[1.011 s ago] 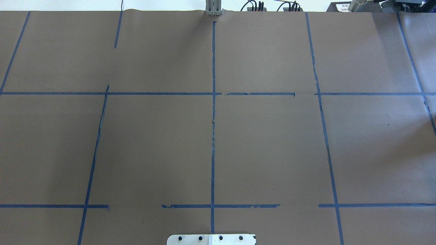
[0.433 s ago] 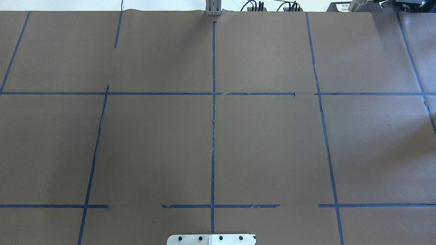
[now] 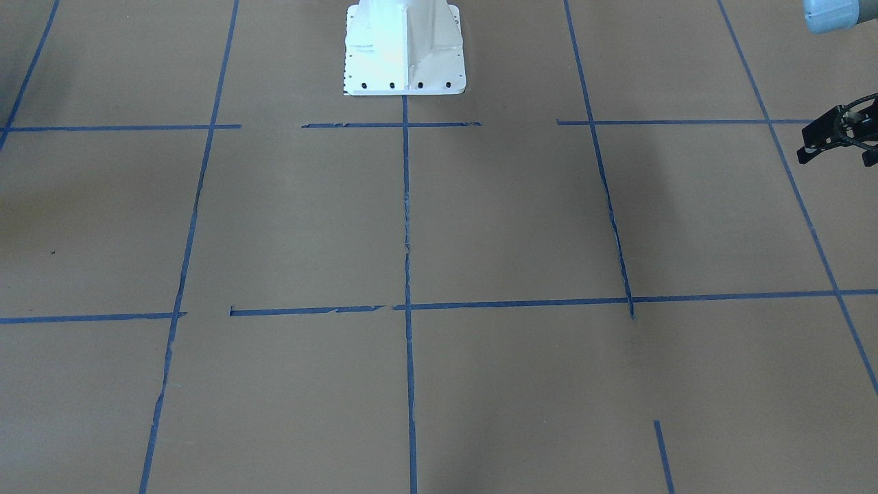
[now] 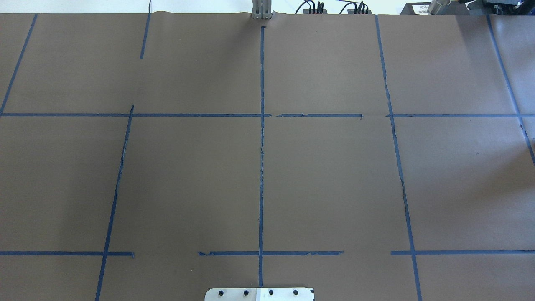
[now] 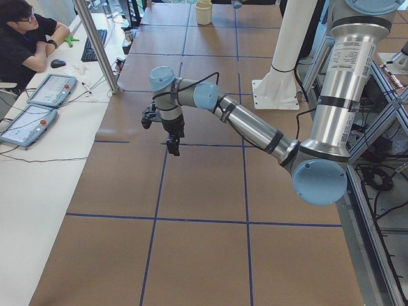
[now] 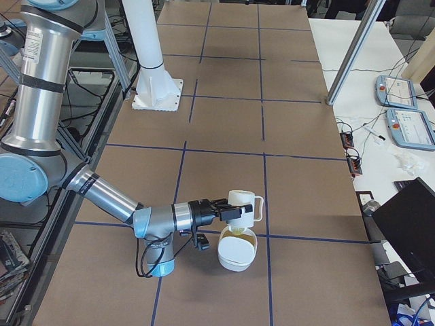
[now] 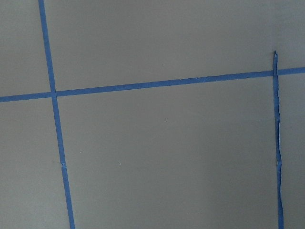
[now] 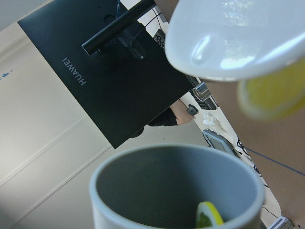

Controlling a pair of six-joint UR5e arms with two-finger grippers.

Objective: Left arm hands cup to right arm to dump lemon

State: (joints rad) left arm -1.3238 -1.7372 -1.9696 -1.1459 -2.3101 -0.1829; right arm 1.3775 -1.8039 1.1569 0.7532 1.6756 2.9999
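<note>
In the exterior right view my right arm's gripper (image 6: 228, 211) holds the white cup (image 6: 245, 206) tipped on its side above a white bowl (image 6: 237, 252). The right wrist view shows the cup's grey inside (image 8: 167, 186), tilted in the air, with the lemon slice (image 8: 209, 214) lying at its lower rim. The fingers themselves are hidden there. My left gripper (image 5: 173, 143) hangs above bare table, far from the cup. Only its black bracket (image 3: 840, 134) shows at the right edge of the front-facing view, and I cannot tell whether it is open or shut.
The bowl (image 8: 238, 33) holds something yellow (image 8: 274, 93). The white robot base (image 3: 403, 48) stands at the middle of the table's long edge. A seated operator (image 5: 25, 38) and tablets are at a side bench. A black monitor (image 8: 109, 76) stands beside the table.
</note>
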